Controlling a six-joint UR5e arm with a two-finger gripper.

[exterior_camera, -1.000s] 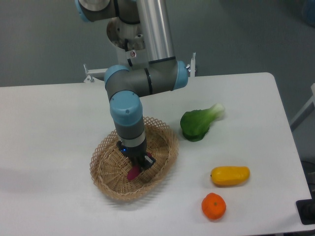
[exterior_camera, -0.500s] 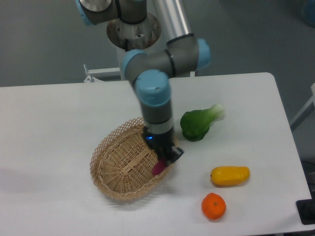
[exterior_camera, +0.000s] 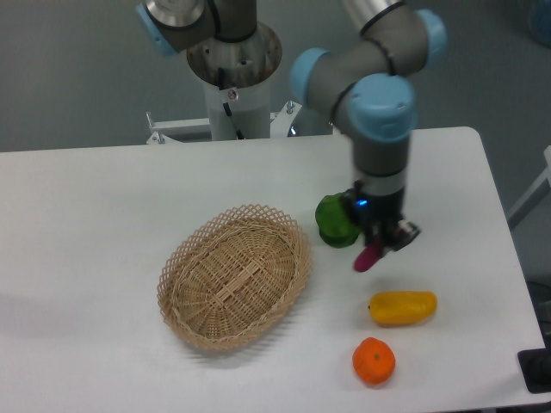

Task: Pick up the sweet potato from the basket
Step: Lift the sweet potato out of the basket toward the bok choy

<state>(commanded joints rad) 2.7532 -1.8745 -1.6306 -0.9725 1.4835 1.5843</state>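
The sweet potato point(exterior_camera: 369, 256) has left the basket point(exterior_camera: 234, 275) since a second ago, when it lay inside the wicker under the gripper; now it hangs in the air to the right of the basket, above the table point(exterior_camera: 103, 215) and just over the yellow fruit point(exterior_camera: 402, 307); the gripper point(exterior_camera: 379, 245) has closed its fingers on the potato's upper end; the arm reaches right, wrist pointing down, partly hiding the green vegetable point(exterior_camera: 333, 222); the orange point(exterior_camera: 374, 360) sits nearer the front edge.
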